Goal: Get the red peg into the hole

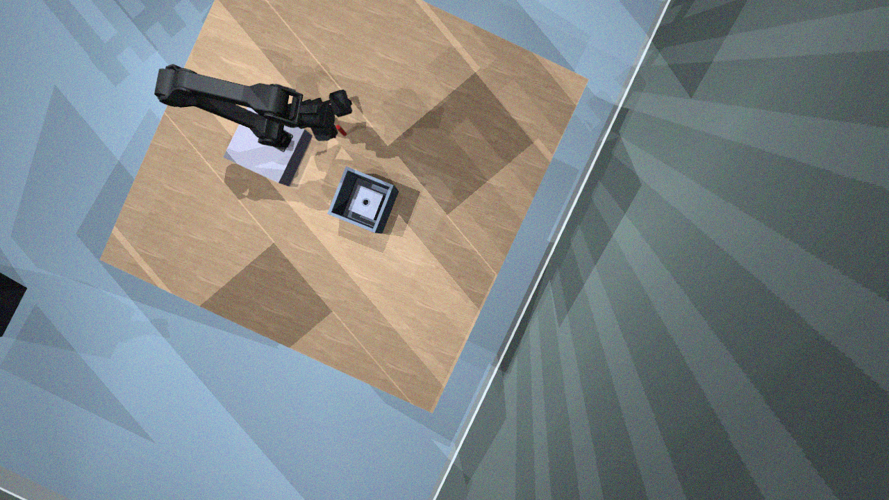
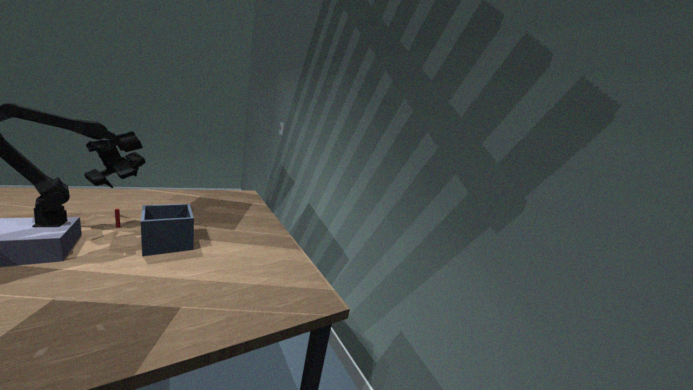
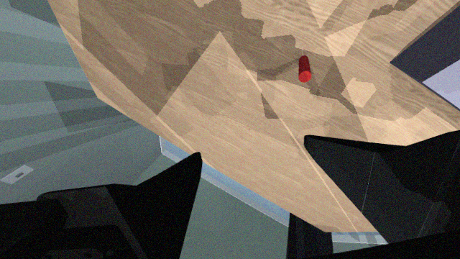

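Observation:
The red peg (image 1: 340, 130) (image 2: 117, 218) (image 3: 304, 68) stands upright on the table between the arm's base and the box. My gripper (image 1: 343, 118) (image 2: 124, 180) (image 3: 251, 149) is open and empty, tilted, well above the table. In the wrist view the peg is beyond the fingertips, up and to the right of the gap between them. The open blue-grey box (image 1: 352, 223) (image 2: 167, 237) stands near the peg. Its bottom holds a white plate (image 1: 375, 195) with a dark round hole (image 1: 365, 202) that looks empty. The box's inside is hidden in the exterior view.
The arm stands on a pale lilac block (image 1: 258, 162) (image 2: 36, 249) (image 3: 445, 80) beside the peg. The wooden table (image 1: 373, 298) (image 2: 217, 281) (image 3: 230, 133) ends at its right edge, with a grey-green wall (image 2: 436, 242) beyond. Angular shadows lie across the wood.

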